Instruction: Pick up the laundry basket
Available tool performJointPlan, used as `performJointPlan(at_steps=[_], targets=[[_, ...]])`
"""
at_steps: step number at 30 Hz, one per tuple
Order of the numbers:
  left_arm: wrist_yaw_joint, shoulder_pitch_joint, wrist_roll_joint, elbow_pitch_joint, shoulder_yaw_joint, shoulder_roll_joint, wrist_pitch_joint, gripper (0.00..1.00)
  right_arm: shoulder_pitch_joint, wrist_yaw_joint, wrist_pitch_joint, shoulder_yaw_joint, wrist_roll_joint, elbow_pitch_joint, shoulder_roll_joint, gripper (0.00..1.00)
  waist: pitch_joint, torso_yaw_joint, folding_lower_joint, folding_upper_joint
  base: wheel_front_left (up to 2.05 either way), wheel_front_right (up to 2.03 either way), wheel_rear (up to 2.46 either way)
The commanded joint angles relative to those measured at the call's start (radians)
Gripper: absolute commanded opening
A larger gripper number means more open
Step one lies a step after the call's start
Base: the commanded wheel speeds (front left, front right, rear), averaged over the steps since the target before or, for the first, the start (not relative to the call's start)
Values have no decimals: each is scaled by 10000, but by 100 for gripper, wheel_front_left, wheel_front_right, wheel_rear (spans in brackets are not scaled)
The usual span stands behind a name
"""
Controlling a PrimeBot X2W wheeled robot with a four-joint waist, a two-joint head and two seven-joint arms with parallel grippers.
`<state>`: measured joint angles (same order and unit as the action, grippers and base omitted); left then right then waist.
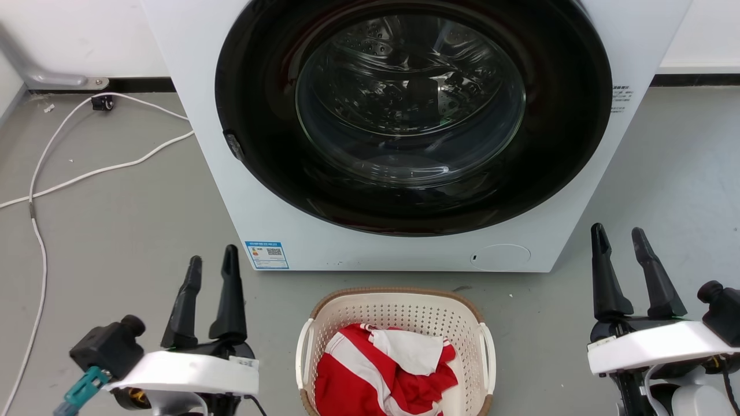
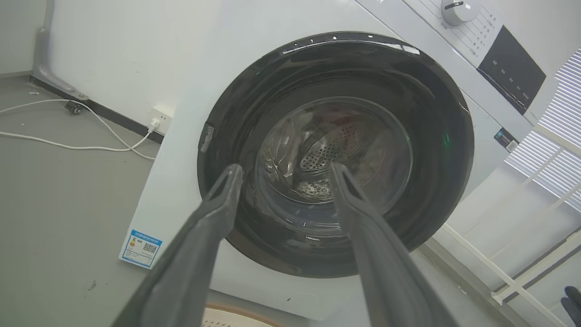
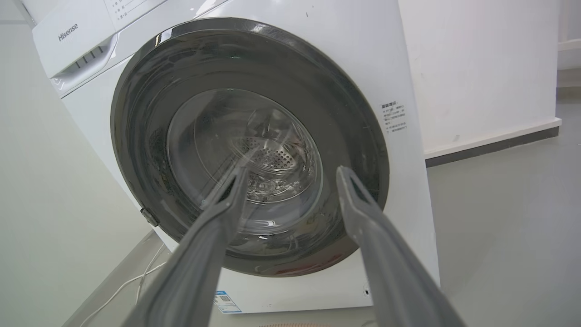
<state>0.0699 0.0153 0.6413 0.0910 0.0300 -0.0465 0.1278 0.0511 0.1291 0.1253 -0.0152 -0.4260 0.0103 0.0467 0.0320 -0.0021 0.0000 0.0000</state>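
On the grey floor (image 1: 115, 242), before the washing machine (image 1: 376, 254), the laundry basket (image 1: 399, 309) sits between the left gripper (image 1: 213, 255) and the right gripper (image 1: 618, 231), touching neither. Both jaws stand apart.

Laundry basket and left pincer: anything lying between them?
Nothing. The head view shows a bare stretch of grey floor between the open left pincer and the laundry basket.

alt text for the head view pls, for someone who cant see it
A cream laundry basket holding red-and-white clothing sits on the grey floor in front of a white washing machine with a dark round door. The left gripper and right gripper, both open and touching nothing, flank the basket.
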Motion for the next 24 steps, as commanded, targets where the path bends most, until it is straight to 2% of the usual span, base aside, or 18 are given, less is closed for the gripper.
performJointPlan(at_steps=[1,8,18,24], targets=[[104,-5,-552,229,132,-36,124,100,43,20,136,9,479,180,36,100,-12,6,0,0,0,0,0],[154,104,-1695,180,444,-41,288,100,-63,21,294,-25,1112,166,39,100,-13,-3,0,0,0,0,0],[-150,152,-3015,281,1107,-336,536,100,-160,21,549,-30,2043,-14,41,100,74,-43,0,0,0,0,0],[-361,196,-3424,222,1420,-403,669,100,-287,21,691,-120,2373,-296,43,100,121,-44,0,0,0,0,0]])
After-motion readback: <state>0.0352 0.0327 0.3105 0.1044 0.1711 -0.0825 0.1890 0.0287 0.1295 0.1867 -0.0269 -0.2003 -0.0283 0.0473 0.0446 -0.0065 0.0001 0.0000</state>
